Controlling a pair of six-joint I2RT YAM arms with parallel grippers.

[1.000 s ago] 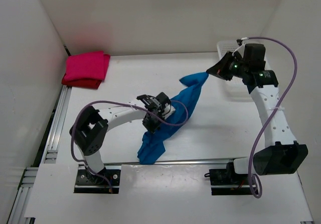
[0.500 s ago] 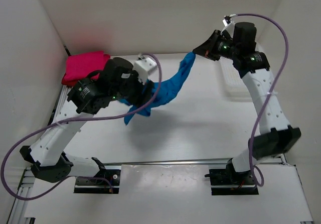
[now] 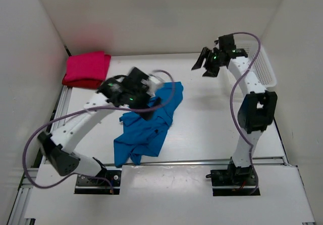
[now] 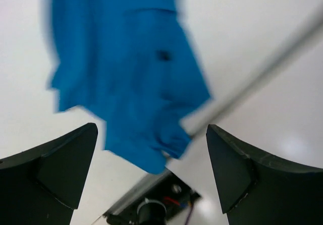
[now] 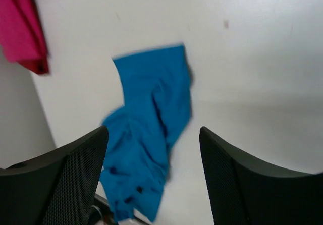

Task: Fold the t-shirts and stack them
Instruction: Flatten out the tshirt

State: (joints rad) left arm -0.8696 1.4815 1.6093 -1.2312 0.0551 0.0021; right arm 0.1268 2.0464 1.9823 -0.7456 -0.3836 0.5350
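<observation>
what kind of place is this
Likely a robotics lab test cell: a white table boxed in by white panels, a left arm and right arm bolted to rails at its near edge, and a crumpled blue t-shirt to practise on.

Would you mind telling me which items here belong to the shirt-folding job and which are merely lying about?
Part of the job:
- blue t-shirt, crumpled mid-table
- magenta-pink t-shirt, folded, far left corner
- dark red t-shirt, folded beneath the pink one

Just lying about:
- white mesh basket, far right side
</observation>
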